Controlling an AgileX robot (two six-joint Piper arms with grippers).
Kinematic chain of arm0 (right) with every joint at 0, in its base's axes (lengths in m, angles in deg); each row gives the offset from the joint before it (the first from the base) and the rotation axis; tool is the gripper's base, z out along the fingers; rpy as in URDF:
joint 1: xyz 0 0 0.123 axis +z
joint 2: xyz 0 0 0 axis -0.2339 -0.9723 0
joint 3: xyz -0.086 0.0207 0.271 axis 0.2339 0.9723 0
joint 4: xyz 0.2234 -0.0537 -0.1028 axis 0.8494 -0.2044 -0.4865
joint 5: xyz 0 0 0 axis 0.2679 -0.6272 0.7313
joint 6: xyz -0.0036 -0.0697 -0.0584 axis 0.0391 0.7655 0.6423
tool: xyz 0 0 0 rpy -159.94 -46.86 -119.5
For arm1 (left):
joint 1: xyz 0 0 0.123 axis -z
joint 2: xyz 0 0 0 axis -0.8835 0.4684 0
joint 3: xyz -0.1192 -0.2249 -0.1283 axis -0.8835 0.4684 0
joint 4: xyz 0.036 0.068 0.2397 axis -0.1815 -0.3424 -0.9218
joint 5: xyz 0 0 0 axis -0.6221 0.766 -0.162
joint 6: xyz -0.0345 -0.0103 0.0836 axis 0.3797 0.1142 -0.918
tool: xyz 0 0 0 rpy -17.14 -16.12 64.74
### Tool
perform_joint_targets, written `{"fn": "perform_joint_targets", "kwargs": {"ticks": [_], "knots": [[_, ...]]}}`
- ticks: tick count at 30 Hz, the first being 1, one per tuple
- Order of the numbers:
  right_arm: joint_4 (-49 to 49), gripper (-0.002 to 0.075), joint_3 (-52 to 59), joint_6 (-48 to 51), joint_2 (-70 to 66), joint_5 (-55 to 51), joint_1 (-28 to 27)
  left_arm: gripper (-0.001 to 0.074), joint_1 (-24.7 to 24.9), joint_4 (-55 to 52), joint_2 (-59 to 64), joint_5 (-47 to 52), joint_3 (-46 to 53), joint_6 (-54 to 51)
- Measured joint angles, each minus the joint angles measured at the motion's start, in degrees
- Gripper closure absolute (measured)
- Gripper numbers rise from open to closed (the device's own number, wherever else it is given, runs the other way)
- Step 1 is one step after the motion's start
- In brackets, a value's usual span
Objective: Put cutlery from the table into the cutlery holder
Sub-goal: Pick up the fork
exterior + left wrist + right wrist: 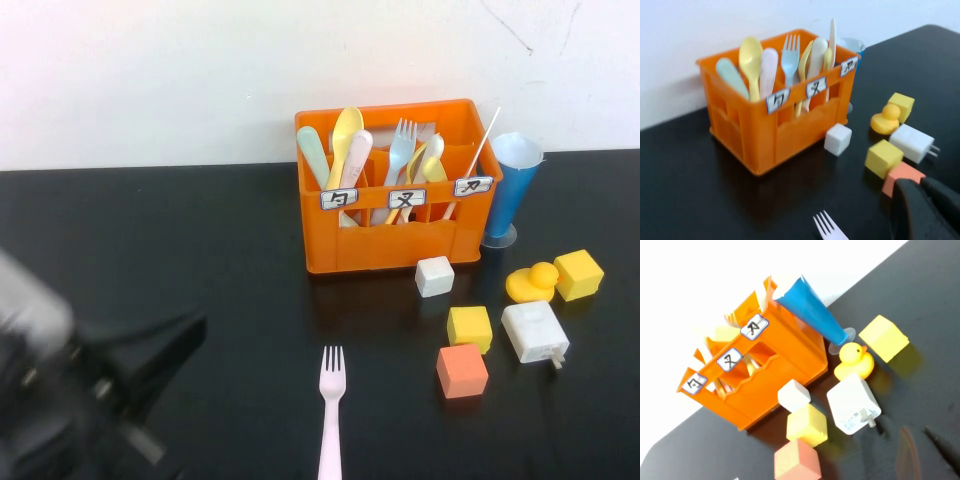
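The pale pink fork lies flat on the black table in front of the orange cutlery holder, tines toward it; its tines also show in the left wrist view. No yellow fork lies on the table; a slim yellow piece stands in the holder's middle compartment, its end hidden. My left gripper hovers at the near left, to the left of the pink fork, shut and empty. My right gripper is only a blur over the table near the white charger.
The holder also contains spoons and a pale blue fork. A blue cone cup stands to its right. A white cube, yellow cubes, an orange cube, a white charger and a yellow duck lie at the right.
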Motion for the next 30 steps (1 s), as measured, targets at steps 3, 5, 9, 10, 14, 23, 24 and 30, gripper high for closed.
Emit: {"fn": "perform_joint_targets", "kwargs": {"ticks": [3, 5, 9, 10, 14, 23, 24, 30], "knots": [[0.6, 0.0715, 0.0, 1.8, 0.0, -0.1, 0.0, 0.0734, 0.0, 0.1, -5.8, 1.0, 3.2, 0.3], [2.3, 0.0715, 0.0, 4.4, 0.0, -1.2, 0.0, 0.0734, 0.0, 0.1, -9.6, 2.8, 4.6, 0.4], [6.2, 0.0716, -3.0, 16.6, 0.0, -7.4, 0.0, 0.0734, 0.0, 0.0, -16.9, 8.1, 5.7, 0.5], [6.7, 0.0716, -4.7, 19.3, 0.0, -8.8, 0.0, 0.0735, 0.0, -0.2, -18.8, 9.5, 5.8, 0.5], [6.9, 0.0720, -15.3, 27.6, -5.5, -17.0, 0.0, 0.0735, 0.0, -2.0, -23.7, 14.2, 5.8, 0.6], [6.3, 0.0727, -39.6, 39.6, -32.0, -44.1, 0.0, 0.0735, 0.0, -7.8, -29.4, 20.5, 5.8, 2.6], [6.3, 0.0727, -41.9, 40.4, -34.4, -46.0, 0.0, 0.0735, 0.0, -8.8, -29.6, 21.1, 5.8, 3.5], [6.1, 0.0727, -50.4, 41.7, -44.5, -52.0, 0.0, 0.0735, 0.0, -13.0, -29.7, 23.0, 5.8, 7.6]]}}
